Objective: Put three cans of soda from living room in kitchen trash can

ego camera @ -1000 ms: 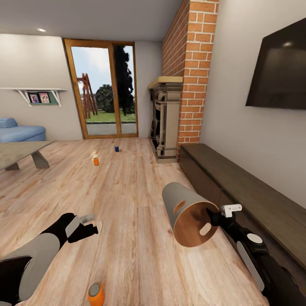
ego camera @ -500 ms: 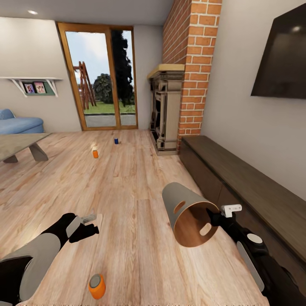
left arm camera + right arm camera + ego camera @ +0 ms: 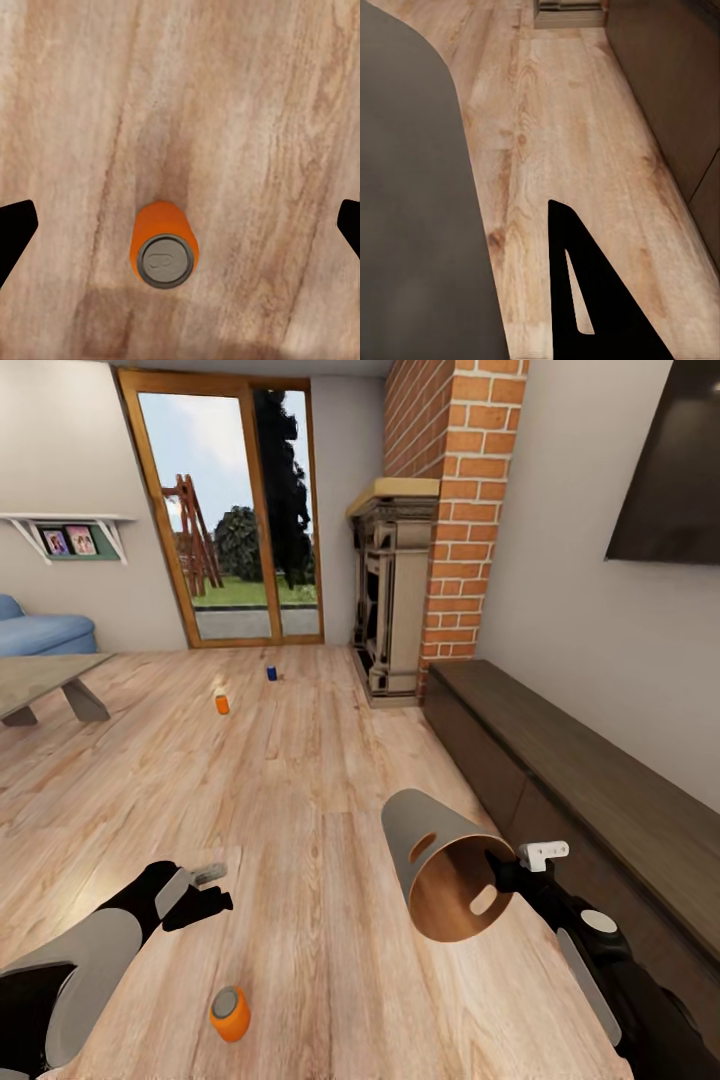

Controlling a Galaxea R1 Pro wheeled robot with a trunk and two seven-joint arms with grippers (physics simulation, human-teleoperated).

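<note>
the left end effector hangs spread wide and empty over the wood floor, with the nearest orange can standing upright just below it and between its fingertips in the left wrist view. a second orange can and a blue can stand far off near the glass doors. the right end effector is closed on the rim of a trash can held on its side, so the step looks like picking up the first can, which calls for lowering the left arm around it.

Bright, even daylight from the glass doors; soft faint shadows on the wood floor; mild edge stretching; slightly soft renders
</note>
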